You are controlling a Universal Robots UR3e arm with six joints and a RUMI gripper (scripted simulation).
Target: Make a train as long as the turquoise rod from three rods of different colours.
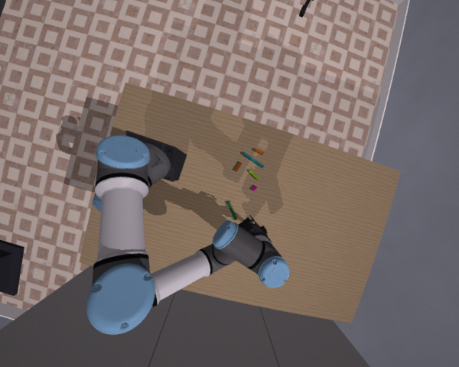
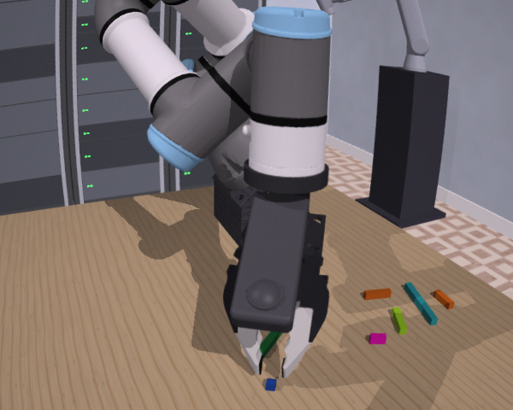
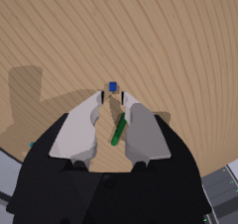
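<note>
The claw (image 1: 251,219) (image 2: 272,369) (image 3: 112,91) is open just a little, with nothing in it, near the blue rod (image 2: 270,384) (image 3: 113,86), maybe because blue, lime and orange add up to ten.

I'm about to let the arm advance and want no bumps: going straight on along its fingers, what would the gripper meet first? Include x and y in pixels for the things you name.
Probably the wooden table (image 1: 320,205) (image 2: 93,286) (image 3: 174,36), near or at the small blue rod (image 2: 270,384) (image 3: 113,86) just beyond the gripper's (image 2: 272,374) (image 3: 112,97) fingertips; depth is unclear.
</note>
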